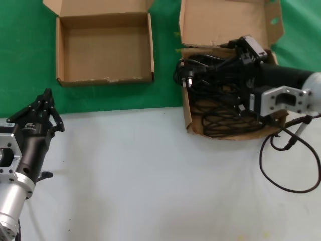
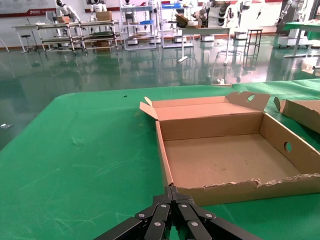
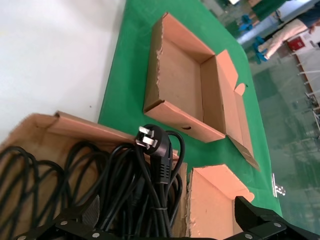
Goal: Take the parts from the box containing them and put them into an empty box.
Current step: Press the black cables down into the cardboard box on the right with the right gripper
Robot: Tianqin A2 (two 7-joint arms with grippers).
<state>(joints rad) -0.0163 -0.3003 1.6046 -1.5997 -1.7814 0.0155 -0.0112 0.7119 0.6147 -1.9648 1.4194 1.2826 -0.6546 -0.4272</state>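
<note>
**Right gripper reaching into the cord box, left arm waiting**

In the head view, the right gripper (image 1: 249, 50) is hanging over the larger cardboard box (image 1: 228, 20) at the upper right of the frame, just above the power cords (image 1: 215, 88) piled inside it. In the right wrist view its fingers (image 3: 80, 220) are standing spread wide, one on each side of a coiled cord bundle (image 3: 145, 195), and are not yet pinching it. A moulded plug (image 3: 152, 139) with metal prongs is sticking up at the top of that bundle, near the box wall facing the other box.

The smaller box (image 1: 105, 47) is sitting at the upper left of the head view on the green cloth (image 1: 25, 60), well apart from the cord box, with only bare cardboard showing inside.

The left gripper (image 1: 44, 105) is resting at the lower left of the head view, near the edge of the white table (image 1: 150, 175), pointing toward the smaller box. In the left wrist view its fingers (image 2: 162, 220) are lying pressed together, holding nothing.

A thin black wire (image 1: 281, 170) is looping over the white surface at the right.
</note>
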